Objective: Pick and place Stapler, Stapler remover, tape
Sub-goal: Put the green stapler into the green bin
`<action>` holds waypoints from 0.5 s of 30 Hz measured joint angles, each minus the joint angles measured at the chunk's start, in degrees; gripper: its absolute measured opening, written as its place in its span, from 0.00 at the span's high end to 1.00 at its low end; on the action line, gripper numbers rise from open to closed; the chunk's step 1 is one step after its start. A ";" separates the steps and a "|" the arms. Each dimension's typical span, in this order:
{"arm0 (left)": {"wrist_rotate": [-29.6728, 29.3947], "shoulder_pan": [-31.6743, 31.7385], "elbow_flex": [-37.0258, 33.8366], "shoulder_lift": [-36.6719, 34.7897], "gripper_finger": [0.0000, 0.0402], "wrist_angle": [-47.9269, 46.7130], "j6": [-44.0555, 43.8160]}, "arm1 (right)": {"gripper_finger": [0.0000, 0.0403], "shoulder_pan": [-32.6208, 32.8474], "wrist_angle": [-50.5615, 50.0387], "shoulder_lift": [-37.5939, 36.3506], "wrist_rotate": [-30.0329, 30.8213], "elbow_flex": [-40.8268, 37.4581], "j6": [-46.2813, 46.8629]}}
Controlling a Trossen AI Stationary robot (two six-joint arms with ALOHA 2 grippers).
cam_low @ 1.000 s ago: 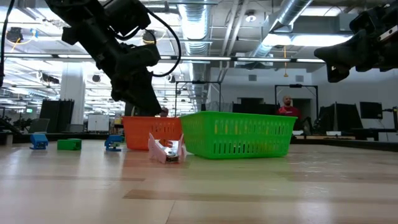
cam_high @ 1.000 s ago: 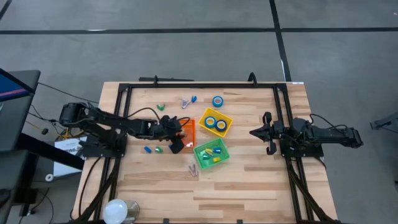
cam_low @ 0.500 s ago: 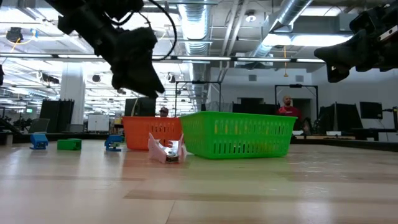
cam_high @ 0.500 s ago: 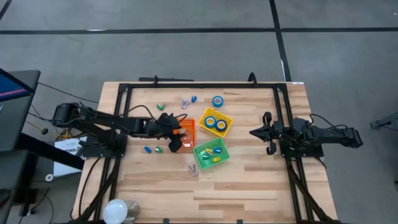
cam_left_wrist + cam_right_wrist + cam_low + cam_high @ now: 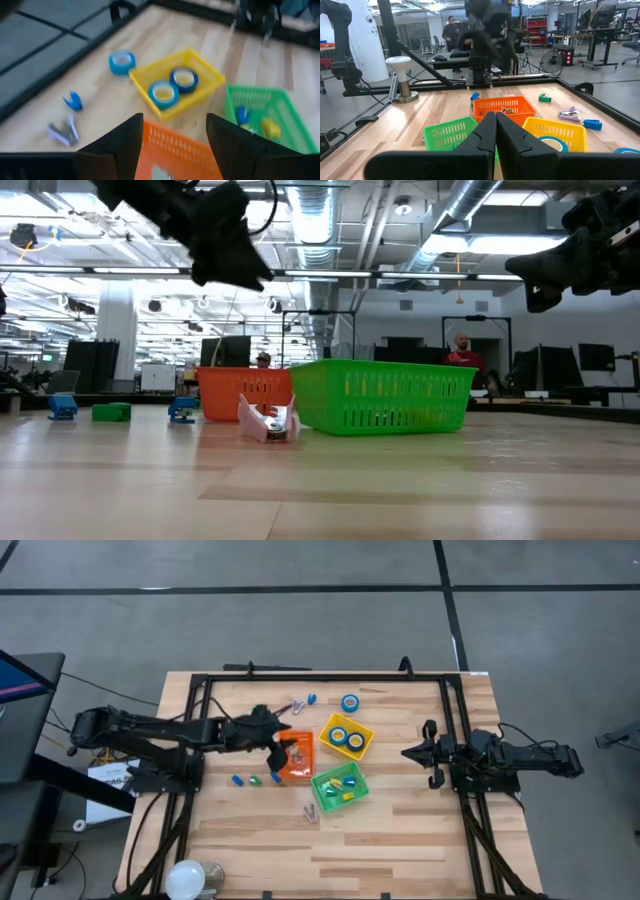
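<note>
My left gripper [image 5: 282,747] hangs open and empty above the orange bin [image 5: 299,756], high over the table in the low view [image 5: 225,242]. In the left wrist view its fingers [image 5: 122,145] frame that bin [image 5: 180,150]. Two tape rolls [image 5: 346,737] lie in the yellow bin [image 5: 362,726], and a third roll [image 5: 350,702] rests flat on the table behind it. A silver stapler [image 5: 311,812] lies near the green bin [image 5: 340,785]; another [image 5: 298,707] lies at the far side. Small blue and green staple removers [image 5: 238,780] rest left of the bins. My right gripper [image 5: 408,752] waits shut at the right.
A black frame [image 5: 300,677] runs around the work area. A white lamp [image 5: 187,878] stands at the near left corner. People show in the room beyond the table [image 5: 461,348]. Bare wood stretches between the bins and the right arm.
My left gripper has risen well above the orange bin and drawn back a little toward the table's left and far side, tipping nearer to level. Nothing on the table has moved.
</note>
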 joint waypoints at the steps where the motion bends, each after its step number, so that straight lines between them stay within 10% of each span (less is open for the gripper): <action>1: -0.01 0.60 0.74 -0.18 0.48 -0.14 0.88 | 1.00 0.00 0.00 0.00 0.00 -0.01 -0.02; 15: -0.02 8.77 8.04 -0.17 0.48 -1.12 7.26 | 1.00 0.01 0.00 -0.01 0.00 -0.02 0.00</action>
